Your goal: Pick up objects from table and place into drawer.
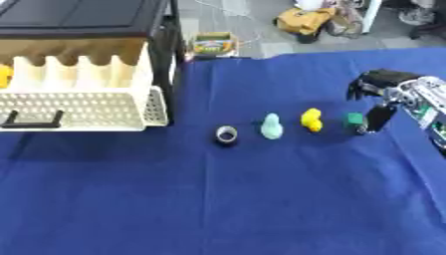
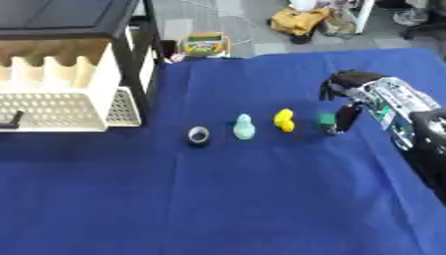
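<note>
Four small things lie in a row on the blue cloth: a dark ring (image 1: 226, 135), a pale green figure (image 1: 272, 127), a yellow duck-like toy (image 1: 311, 120) and a green block (image 1: 354, 119). My right hand (image 1: 385, 92) hovers at the right end of the row, just above and to the right of the green block. Its fingers are bent downward and its thumb (image 1: 376, 118) hangs beside the block, which still rests on the cloth. The white perforated drawer (image 1: 78, 107) stands pulled open at the left, black handle (image 1: 31, 122) in front. My left hand shows in neither view.
The drawer belongs to a black-topped cabinet (image 1: 87, 20) with a black post (image 1: 170, 74) at its right front. Something yellow (image 1: 4, 74) shows inside at the far left. Beyond the table's far edge lie a colourful box (image 1: 213, 44) and a yellow bag (image 1: 305, 20).
</note>
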Tool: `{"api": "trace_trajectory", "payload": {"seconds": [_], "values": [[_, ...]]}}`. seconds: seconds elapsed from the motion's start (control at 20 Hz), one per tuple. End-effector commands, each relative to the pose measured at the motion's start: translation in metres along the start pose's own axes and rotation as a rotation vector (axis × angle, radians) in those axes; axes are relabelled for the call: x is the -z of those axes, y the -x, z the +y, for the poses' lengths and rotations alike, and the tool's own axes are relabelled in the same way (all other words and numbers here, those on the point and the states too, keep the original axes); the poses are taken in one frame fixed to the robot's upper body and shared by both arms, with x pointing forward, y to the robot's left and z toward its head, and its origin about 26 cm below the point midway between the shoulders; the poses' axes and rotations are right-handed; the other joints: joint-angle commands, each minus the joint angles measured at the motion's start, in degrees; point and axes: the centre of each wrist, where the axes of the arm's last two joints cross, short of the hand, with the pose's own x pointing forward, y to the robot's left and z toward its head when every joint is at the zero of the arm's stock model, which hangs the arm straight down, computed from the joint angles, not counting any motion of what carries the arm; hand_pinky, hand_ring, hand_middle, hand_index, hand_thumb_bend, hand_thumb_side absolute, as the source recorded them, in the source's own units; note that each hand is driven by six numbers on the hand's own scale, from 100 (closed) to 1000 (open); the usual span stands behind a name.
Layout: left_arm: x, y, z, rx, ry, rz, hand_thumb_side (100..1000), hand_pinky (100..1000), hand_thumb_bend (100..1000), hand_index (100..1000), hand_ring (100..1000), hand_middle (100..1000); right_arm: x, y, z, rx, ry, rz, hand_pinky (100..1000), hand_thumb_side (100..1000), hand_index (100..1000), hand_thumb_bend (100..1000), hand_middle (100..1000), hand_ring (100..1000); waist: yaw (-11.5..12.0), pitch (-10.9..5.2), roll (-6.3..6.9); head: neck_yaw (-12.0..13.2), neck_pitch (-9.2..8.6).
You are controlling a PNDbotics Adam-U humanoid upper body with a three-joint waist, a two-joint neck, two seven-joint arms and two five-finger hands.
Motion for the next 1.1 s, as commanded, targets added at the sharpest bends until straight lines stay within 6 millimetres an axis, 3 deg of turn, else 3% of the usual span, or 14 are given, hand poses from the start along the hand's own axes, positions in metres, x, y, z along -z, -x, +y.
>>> {"api": "trace_trajectory", "payload": {"seconds": [0.05,1.1], "values": [[0.0037,-0.0060,0.0038,0.002,0.001,-0.023,1000,163,150,746,100,111,-0.0045,0.0081,-0.0124,0.022,0.030,0.019,704,138,761,536,646,748,0.13,-0.86,-0.08,-0.23,-0.75],[0.0013,-0.0041,0.0042,-0.011,0.004,-0.015,1000,164,152,742,100,106,-0.0011,0.0094,-0.0058,0.050,0.027,0.042,605,174,670,434,566,690,0.15,-0.77,-0.01,-0.54,-1.11]]}}
